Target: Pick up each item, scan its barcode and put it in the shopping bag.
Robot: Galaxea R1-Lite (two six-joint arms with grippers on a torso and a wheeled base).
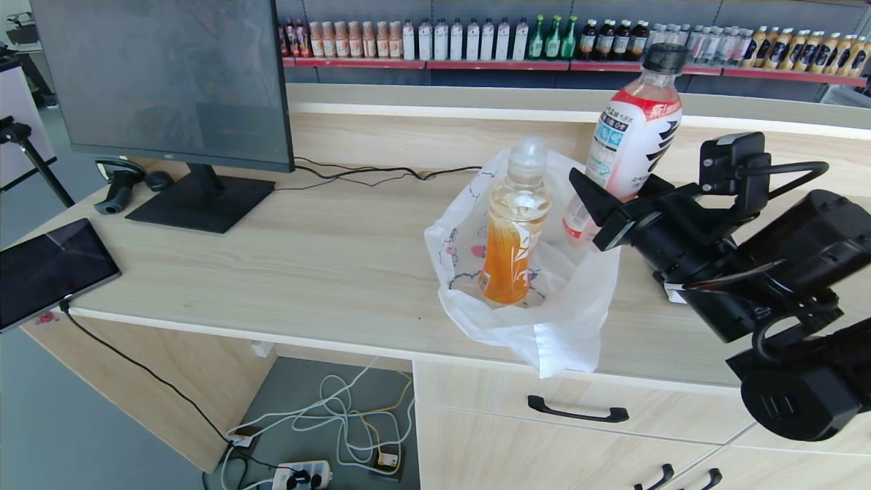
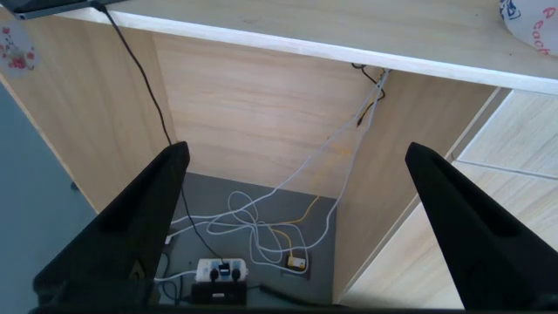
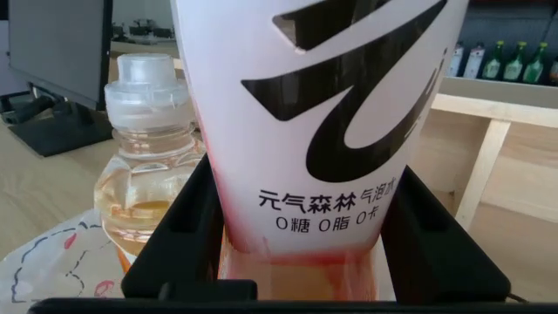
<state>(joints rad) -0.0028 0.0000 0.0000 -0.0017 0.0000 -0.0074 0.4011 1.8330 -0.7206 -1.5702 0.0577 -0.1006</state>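
Bottle [image 1: 634, 129] pinched near its base by right gripper [image 1: 599, 211] — likely stiff, slick, top-heavy, better held mid-body; left gripper [image 2: 296, 153] spread.

Right claw [image 1: 609, 204] clamps bottle [image 1: 636, 129]; left claw [image 2: 296, 148] spread wide

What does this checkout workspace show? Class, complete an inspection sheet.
Surface: pale wooden counter, drawers beneath.
Job's things: orange bottle upright in white shopping bag; white-and-red bottle held at the bag's right.
Clutter: monitor, tablet, dark scanner at left.
Hands: right hand shut on white-and-red bottle; left hand open, below counter edge.
Cables: black cable behind monitor; power strip and loose leads on floor.
Surroundings: shelf of drinks behind.
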